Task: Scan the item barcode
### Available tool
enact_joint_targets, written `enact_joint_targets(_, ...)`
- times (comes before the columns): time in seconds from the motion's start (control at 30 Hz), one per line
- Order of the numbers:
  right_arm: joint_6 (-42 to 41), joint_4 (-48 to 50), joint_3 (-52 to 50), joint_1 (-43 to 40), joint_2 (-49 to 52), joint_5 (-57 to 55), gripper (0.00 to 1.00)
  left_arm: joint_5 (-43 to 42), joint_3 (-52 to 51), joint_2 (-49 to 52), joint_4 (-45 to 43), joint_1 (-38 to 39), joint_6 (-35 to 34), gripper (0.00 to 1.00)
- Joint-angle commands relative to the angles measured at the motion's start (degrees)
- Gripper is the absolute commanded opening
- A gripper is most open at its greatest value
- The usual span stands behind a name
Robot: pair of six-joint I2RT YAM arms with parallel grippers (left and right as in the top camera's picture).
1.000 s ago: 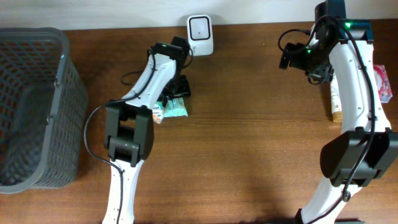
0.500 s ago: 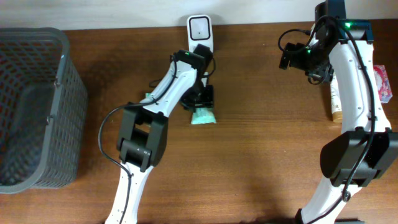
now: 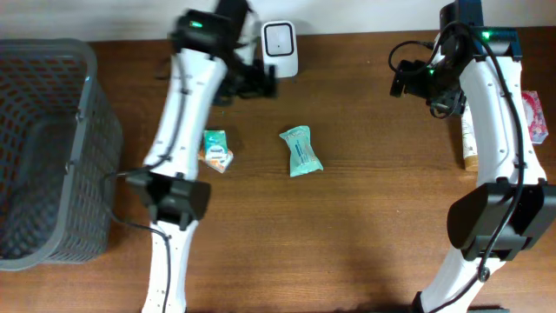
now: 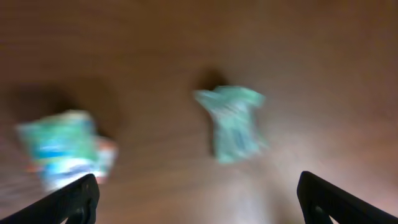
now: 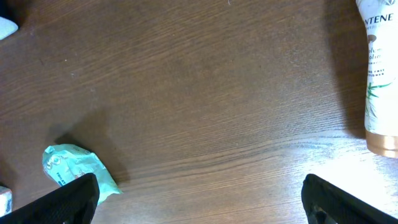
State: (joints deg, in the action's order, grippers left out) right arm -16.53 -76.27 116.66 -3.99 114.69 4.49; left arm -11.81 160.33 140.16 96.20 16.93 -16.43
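— Where do we stand?

— Our left tool [image 4: 198, 202] is spread wide and holds nothing. Our right tool [image 5: 199, 202] is spread and empty as well. The green packet [image 3: 301, 150] lies on the tabletop [image 3: 373, 217], some way in front of the scanner [image 3: 280, 39].

— What could go wrong?

— We might grab the small pack [image 3: 216, 149] nearby by mistake. We might also pinch the soft wrapper so that its barcode faces away from the scanner.

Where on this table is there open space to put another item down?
Widest bare wood lies between the green packet and the bottle at the right edge. The front middle, below both packets, is free too. Crowded: between the basket and the small packet, and near the scanner.
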Motion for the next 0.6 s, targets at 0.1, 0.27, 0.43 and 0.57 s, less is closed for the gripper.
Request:
enact_joint_targets(0.1,-0.3,0.0,0.2,-0.2,0.1,-0.7,0.99,11.3,0.9,0.0,0.5,-8.2,0.7,0.99)
enact_joint_targets(0.27,-0.3,0.0,0.2,-0.2,0.1,-0.7,0.99,13.3,0.9,0.1,0.5,-9.0,0.7,0.99)
enact_joint_targets(0.43,-0.5,1.7,0.2,-0.2,0.1,0.4,0.99,13.3,0.9,0.1,0.5,-9.0,0.7,0.99)
enact_joint_targets(0.57,-0.5,0.5,0.2,-0.2,0.1,14.1,0.99,13.3,0.9,0.1,0.5,-9.0,0.7,0.99)
